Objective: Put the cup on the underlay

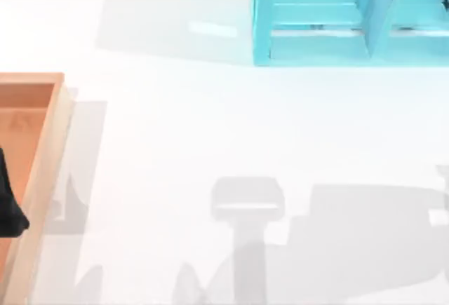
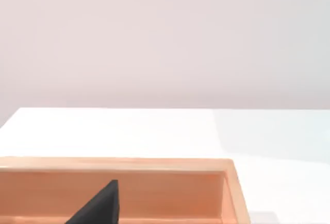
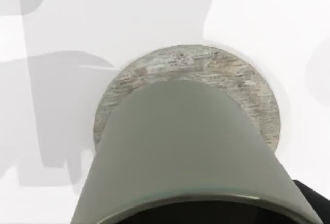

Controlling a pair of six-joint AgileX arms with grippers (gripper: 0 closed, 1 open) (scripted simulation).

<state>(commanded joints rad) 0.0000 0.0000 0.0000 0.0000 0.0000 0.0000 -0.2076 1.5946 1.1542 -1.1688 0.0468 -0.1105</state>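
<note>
The cup [image 3: 180, 147], a matte olive-grey cylinder, looms close in the right wrist view, its dark mouth toward the camera. Its base is over the underlay [image 3: 227, 72], a round grey stone-patterned disc on the white table. I cannot tell whether the base touches the disc. My right gripper [image 3: 198, 218] is shut on the cup near its rim, and one dark fingertip [image 3: 312, 203] shows beside the cup's wall. My left gripper [image 1: 8, 210] is parked over the wooden tray at the table's left edge, seen as a black shape [image 2: 100, 206].
A turquoise shelf [image 1: 316, 17] stands at the back right of the table. The wooden tray [image 1: 52, 137] with raised walls lies along the left edge. Arm shadows fall on the white table [image 1: 175, 130] at the front right.
</note>
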